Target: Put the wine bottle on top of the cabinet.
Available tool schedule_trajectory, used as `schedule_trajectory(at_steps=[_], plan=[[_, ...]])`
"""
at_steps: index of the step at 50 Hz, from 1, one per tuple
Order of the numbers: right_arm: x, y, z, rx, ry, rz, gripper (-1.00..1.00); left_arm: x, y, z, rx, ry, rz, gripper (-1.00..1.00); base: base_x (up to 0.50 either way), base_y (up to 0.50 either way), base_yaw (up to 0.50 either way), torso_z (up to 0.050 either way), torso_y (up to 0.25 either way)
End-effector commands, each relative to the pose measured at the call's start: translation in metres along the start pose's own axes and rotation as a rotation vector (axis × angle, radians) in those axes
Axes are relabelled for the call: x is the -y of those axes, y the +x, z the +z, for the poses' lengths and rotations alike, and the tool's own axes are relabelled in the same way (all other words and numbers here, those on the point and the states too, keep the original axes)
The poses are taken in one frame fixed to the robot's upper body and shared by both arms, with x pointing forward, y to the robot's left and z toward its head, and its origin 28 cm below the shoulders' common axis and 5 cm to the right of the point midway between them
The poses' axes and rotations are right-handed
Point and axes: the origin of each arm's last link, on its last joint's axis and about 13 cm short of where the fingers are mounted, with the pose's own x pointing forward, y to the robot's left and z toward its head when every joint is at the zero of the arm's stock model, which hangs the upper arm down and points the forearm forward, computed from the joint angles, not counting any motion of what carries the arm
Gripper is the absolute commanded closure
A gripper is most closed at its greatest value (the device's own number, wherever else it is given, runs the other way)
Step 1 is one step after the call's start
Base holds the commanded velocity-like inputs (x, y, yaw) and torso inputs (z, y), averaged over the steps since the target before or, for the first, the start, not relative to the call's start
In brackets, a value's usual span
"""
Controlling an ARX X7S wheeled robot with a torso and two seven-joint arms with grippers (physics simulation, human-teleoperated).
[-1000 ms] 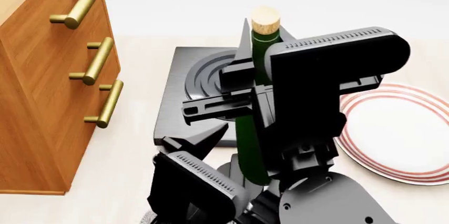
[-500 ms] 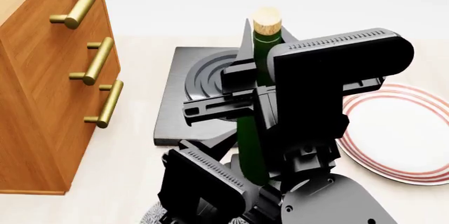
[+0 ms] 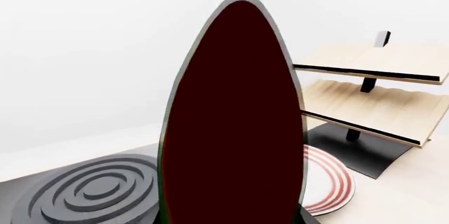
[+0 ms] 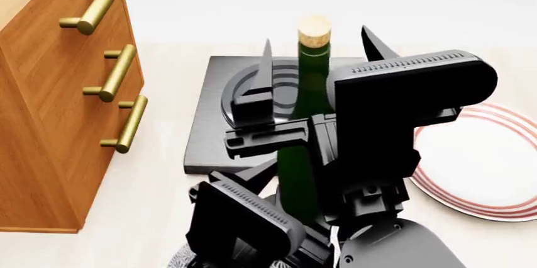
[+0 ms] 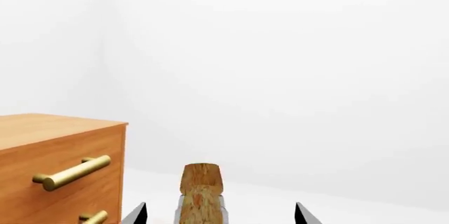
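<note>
Standing straight up in the middle of the head view is the wine bottle (image 4: 300, 123), dark green with a tan cork (image 4: 315, 31) on top. The right gripper (image 4: 315, 51) is spread wide open. Its two black fingers (image 4: 265, 67) stick up on either side of the bottle's neck, with a gap on each side, so they are not touching the glass. In the right wrist view the cork (image 5: 201, 182) shows low in the middle of the frame, between the two black finger tips.

The left gripper has its fingers on either side of the lower part of the bottle. It shows at the lower middle of the head view. In the left wrist view the bottle (image 3: 235, 124) fills the middle as a big dark shape, very close to the camera.

The cabinet (image 4: 50, 104) is at the left of the head view, with brass bar handles (image 4: 113, 73). Behind the bottle lies a dark burner plate (image 4: 222, 111) with rings. A white plate with red rings (image 4: 478, 161) sits at the right. A pale wooden rack (image 3: 371, 92) stands at the right of the left wrist view.
</note>
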Motion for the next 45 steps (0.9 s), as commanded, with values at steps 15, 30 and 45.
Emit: schedule_trajectory(at_steps=[15,30,45], plan=[[0.004,-0.016,0.002,0.029,0.029,-0.036,-1.00,-0.006,0.010,0.022,0.066,-0.054,0.009,1.00,0.00,0.00,0.00,0.000,0.001],[0.003,-0.066,-0.002,0.051,-0.006,-0.087,-1.00,-0.022,0.011,0.030,0.045,0.004,0.089,1.00,0.00,0.00,0.00,0.000,0.001],[0.010,-0.094,-0.030,-0.001,-0.037,-0.203,-1.00,-0.042,0.004,0.068,0.115,0.143,0.207,1.00,0.00,0.00,0.00,0.001,0.001]])
